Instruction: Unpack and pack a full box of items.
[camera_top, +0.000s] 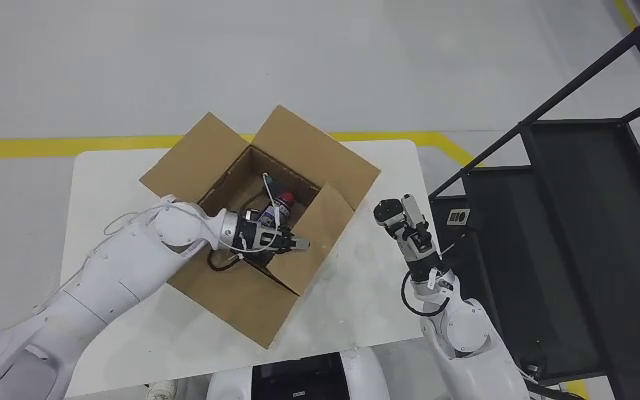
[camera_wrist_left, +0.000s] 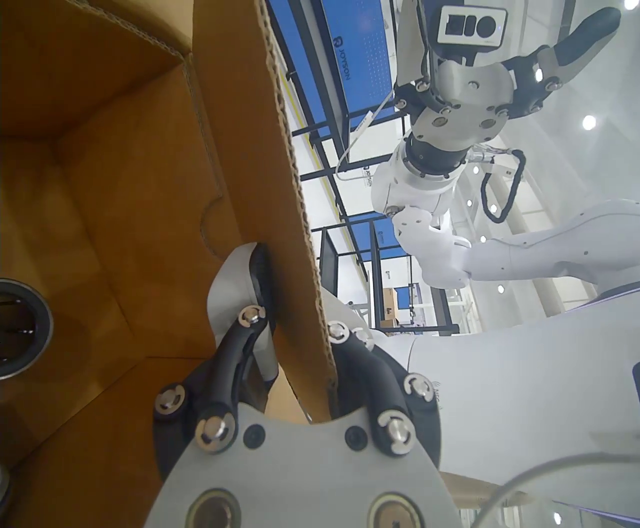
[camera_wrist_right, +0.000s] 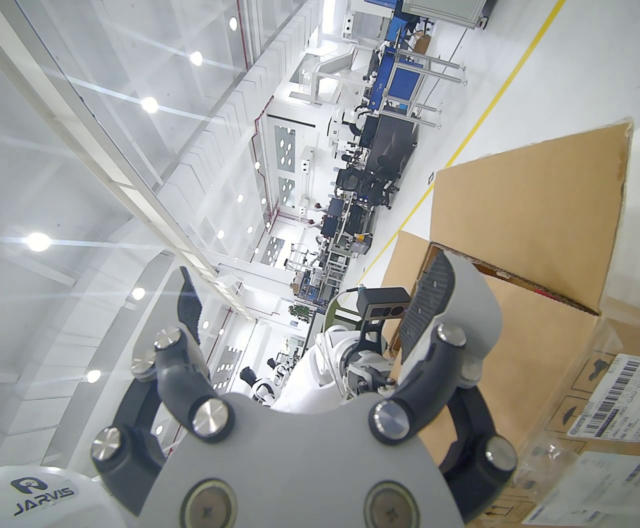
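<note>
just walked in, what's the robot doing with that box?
The left gripper is down in the open cardboard box on the table, clamped on the edge of one side flap. The right gripper is open, holding nothing, raised beside the box. Items lie in the box.

Matt corrugated cardboard box (camera_top: 205, 150), possibly metal can (camera_wrist_left: 45, 320)
</note>
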